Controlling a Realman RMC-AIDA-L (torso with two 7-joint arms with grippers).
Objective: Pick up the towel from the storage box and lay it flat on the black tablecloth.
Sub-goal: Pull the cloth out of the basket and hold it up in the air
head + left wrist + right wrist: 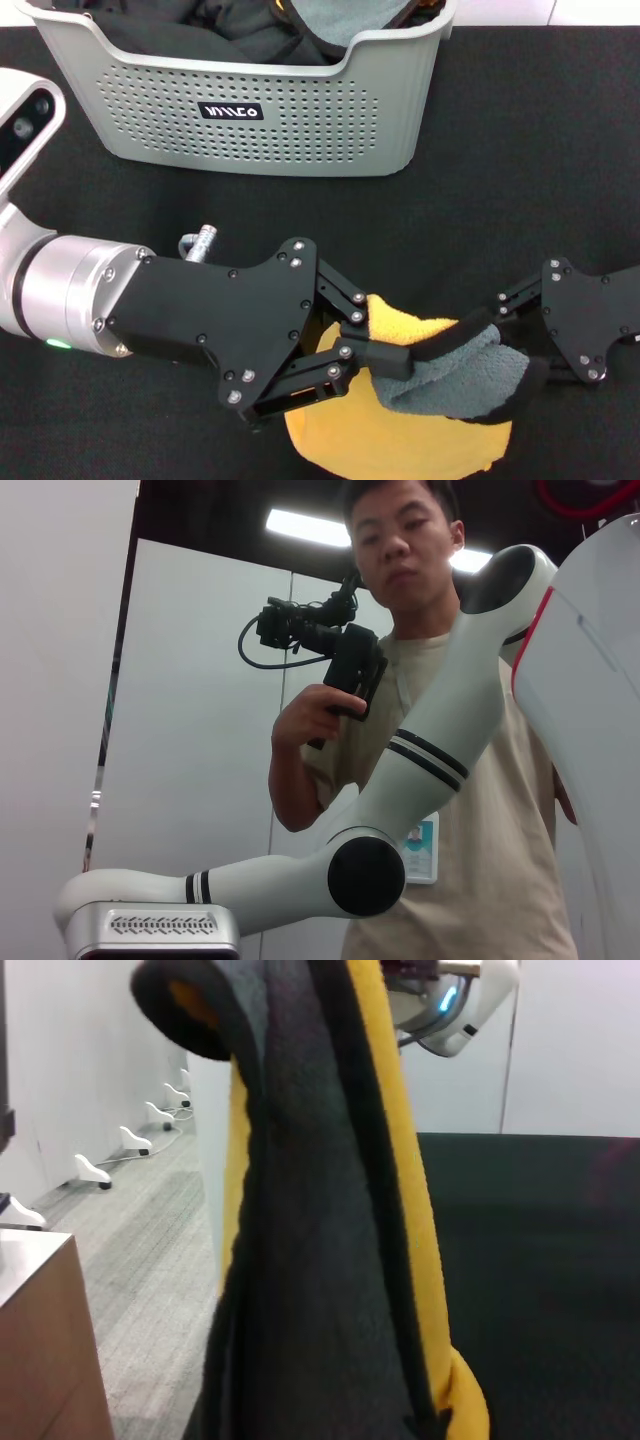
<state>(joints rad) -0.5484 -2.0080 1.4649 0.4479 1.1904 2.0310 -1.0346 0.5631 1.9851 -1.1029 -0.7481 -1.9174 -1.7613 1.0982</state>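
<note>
The towel (440,385), grey-green on top with its yellow-orange side hanging below, is held up over the near part of the black tablecloth (520,200), between my two grippers. My left gripper (368,335) is shut on the towel's yellow left corner. From the right, my right gripper (503,335) is opening at the black-edged grey end. The right wrist view is filled by the towel (310,1260) hanging close, with the black tablecloth (540,1280) beyond it. Behind both arms stands the light grey storage box (270,120).
Dark clothes (210,35) and a grey cloth with an orange edge (345,20) lie in the storage box. The left wrist view shows only a person filming (420,730) and a white robot arm (400,780). Beyond the tablecloth's edge lies grey floor (130,1260).
</note>
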